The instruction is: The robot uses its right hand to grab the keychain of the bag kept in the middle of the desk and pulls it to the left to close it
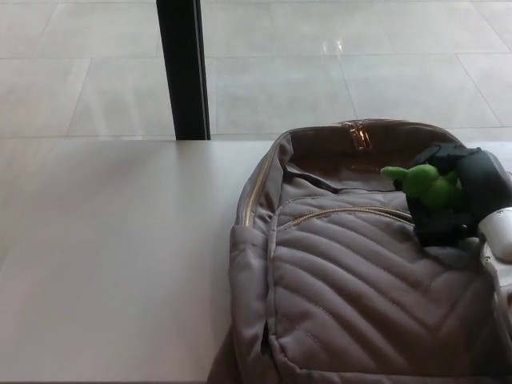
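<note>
Backpack in quilted taupe fabric lies flat on a pale white desk, with a gold-toned zip running up its left edge and its top compartment gaping. At the backpack's upper right corner, the robot's black right hand is clamped around a bright green toy keychain, whose tip pokes out toward the backpack's middle. Beyond the backpack's top, a black upright post stands against a glossy tiled floor. The left hand is out of shot.
</note>
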Controlling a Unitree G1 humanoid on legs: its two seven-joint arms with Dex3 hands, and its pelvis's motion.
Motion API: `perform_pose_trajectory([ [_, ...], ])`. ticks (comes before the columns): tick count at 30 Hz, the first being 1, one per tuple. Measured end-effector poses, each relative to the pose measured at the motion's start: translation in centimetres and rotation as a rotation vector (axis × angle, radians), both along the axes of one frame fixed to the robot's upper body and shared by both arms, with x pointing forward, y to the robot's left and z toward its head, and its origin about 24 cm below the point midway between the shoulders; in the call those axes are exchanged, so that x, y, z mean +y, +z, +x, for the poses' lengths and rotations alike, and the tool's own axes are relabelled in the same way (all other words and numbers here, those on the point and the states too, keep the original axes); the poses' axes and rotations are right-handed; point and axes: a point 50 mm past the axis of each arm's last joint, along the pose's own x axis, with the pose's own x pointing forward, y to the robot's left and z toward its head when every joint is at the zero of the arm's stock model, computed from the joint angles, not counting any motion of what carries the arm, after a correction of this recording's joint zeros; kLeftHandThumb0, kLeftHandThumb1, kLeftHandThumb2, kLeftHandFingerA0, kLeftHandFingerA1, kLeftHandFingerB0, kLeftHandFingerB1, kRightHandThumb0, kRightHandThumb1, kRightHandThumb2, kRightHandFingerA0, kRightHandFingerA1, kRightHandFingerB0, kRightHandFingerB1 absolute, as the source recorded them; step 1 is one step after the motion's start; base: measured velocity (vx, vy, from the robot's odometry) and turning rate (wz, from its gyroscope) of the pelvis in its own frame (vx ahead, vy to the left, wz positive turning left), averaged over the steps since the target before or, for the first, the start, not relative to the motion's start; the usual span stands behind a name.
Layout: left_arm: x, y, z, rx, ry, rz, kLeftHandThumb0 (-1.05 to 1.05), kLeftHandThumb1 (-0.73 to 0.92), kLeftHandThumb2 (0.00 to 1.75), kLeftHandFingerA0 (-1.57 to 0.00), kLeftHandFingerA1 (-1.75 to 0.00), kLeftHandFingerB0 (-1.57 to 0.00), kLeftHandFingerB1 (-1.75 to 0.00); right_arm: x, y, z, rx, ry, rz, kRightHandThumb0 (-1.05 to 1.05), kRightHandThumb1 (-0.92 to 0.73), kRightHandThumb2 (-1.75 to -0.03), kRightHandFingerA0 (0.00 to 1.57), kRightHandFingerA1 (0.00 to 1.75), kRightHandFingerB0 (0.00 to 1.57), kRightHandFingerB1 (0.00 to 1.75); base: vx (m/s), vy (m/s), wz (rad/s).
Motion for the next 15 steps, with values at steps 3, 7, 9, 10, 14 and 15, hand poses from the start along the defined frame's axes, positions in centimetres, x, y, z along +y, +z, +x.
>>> perform_pose_trajectory([
  [3,0.0,0.0,0.0,-0.001,0.000,0.000,-1.05,0.91,0.90,-0.76,-1.11,-0.61,-1.09,1.0,0.1,0.2,0.008,0.031,-0.039,-0.35,-0.38,-1.35,0.93,1.75,0.77,1.60,0.00,0.000,0.00],
  [7,0.0,0.0,0.1,-0.001,0.001,-0.001,-1.05,0.68,1.33,-0.72,-1.15,-0.56,-1.11,2.5,0.1,0.3,0.015,0.061,-0.075,-0.35,-0.41,-1.28,0.93,1.75,0.76,1.62,0.00,0.000,0.00],
  [9,0.0,0.0,0.1,0.000,0.003,-0.003,-1.05,0.68,1.33,-0.71,-1.16,-0.57,-1.11,3.5,0.1,0.3,0.018,0.078,-0.082,-0.36,-0.51,-1.14,0.96,1.75,0.78,1.68,0.00,0.000,0.00],
  [10,0.0,0.0,0.1,0.000,0.003,-0.003,-1.05,0.68,1.33,-0.71,-1.16,-0.57,-1.11,4.0,0.1,0.2,0.018,0.089,-0.089,-0.36,-0.51,-1.14,0.96,1.75,0.78,1.68,0.00,0.000,0.00],
  [14,0.0,0.0,0.2,-0.002,0.002,-0.002,-1.05,0.91,0.90,-0.74,-1.13,-0.60,-1.10,5.8,-0.3,-0.2,0.023,0.136,-0.079,-0.46,-0.51,-1.03,0.99,1.75,0.71,1.75,0.00,0.000,0.00],
  [15,0.0,0.0,0.2,-0.002,0.002,-0.001,-1.05,0.91,0.90,-0.77,-1.10,-0.61,-1.08,6.1,-0.6,-0.3,0.024,0.146,-0.074,-0.44,-0.48,-1.09,0.95,1.75,0.64,1.70,0.00,0.000,0.00],
])
